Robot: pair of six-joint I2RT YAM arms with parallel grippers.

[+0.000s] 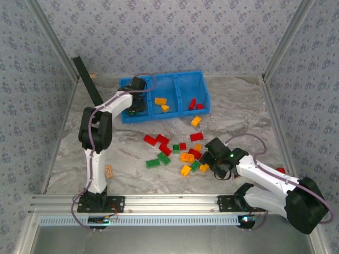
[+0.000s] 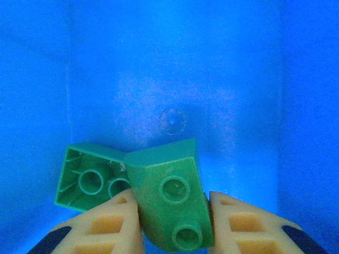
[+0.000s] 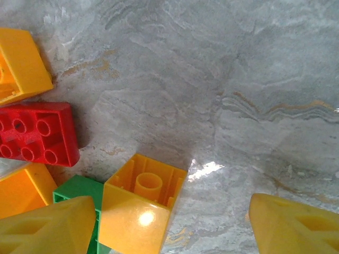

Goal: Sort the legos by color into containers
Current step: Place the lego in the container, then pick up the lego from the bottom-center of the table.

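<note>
Pinching green brick with left fingers inside left container: release next. Then close spread right fingers on yellow brick.

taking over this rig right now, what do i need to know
Left gripper: shut on a green lego, low in the left compartment of the blue bin, beside a second green lego.
Right gripper: open over a yellow lego on the table.
Done: two yellow legos in the middle compartment, two red legos in the right.
Left: release the green one; sort the loose legos, red, green and yellow, on the table.
</note>
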